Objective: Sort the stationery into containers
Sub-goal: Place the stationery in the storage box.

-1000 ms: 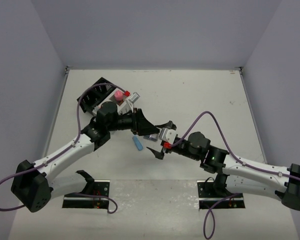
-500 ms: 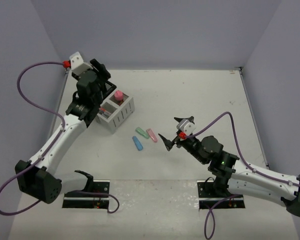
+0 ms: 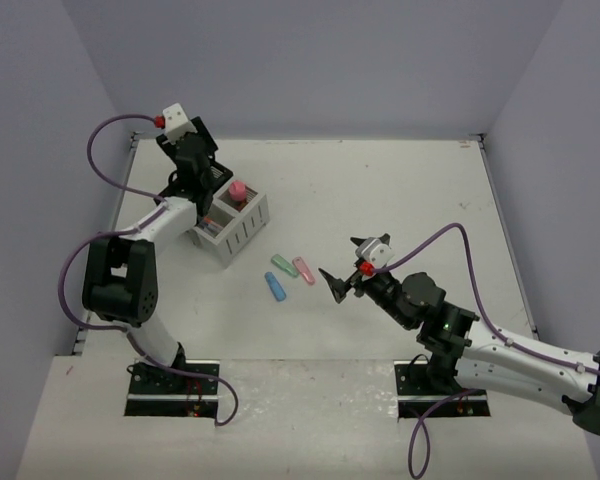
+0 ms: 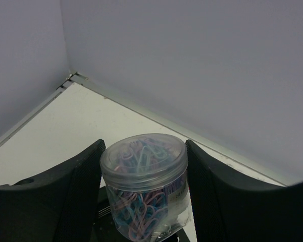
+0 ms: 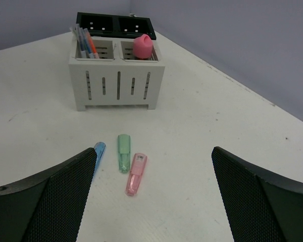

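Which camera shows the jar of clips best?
The left wrist view: the jar sits close-up, held in the left gripper. The top view hides it behind that gripper; the right wrist view misses it.

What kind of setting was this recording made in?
Probably a lab test cell, not an office: a white table boxed in by plain grey-violet wall panels, with a white organiser box and loose coloured sticks staged on it.

White-and-black arms [image 3: 510,350], purple cables [image 3: 432,240]
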`<action>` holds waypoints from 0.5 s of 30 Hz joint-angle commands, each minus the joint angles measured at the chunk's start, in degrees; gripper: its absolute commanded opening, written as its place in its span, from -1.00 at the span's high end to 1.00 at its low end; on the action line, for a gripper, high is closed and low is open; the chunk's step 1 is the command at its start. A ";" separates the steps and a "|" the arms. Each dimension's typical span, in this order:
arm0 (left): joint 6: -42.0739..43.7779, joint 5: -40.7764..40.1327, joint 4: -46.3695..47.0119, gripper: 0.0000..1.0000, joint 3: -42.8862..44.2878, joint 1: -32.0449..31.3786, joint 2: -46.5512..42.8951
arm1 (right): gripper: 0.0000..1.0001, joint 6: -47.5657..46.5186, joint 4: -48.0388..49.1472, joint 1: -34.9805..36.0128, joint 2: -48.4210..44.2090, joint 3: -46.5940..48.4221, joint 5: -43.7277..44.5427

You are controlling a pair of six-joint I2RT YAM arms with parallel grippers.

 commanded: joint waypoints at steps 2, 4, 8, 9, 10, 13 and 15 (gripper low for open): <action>1.77 -0.80 8.78 1.00 -1.64 0.56 -0.51 | -0.97 1.09 -0.36 -0.08 -0.80 1.30 -0.39; 1.24 -1.25 8.68 1.00 -3.24 0.56 -0.71 | -0.97 1.15 -0.44 -0.05 -0.86 1.39 -0.54; 0.27 -0.49 8.49 0.99 -5.38 0.76 -0.33 | -0.98 1.17 -0.61 -0.08 -0.83 1.39 -1.01; -0.05 -0.54 8.07 0.97 -5.59 0.78 -0.10 | -0.98 1.17 -0.56 -0.08 -0.77 1.39 -1.16; -0.21 -0.33 7.95 0.94 -5.76 0.90 0.17 | -0.97 1.17 -0.60 -0.08 -0.76 1.40 -1.13; -0.02 1.28 7.53 0.89 -6.25 1.44 0.77 | -0.98 1.10 -0.82 -0.08 -0.60 1.54 -1.38; -0.39 1.35 6.66 0.89 -6.35 1.51 0.81 | -0.97 1.04 -0.77 -0.08 -0.55 1.48 -1.27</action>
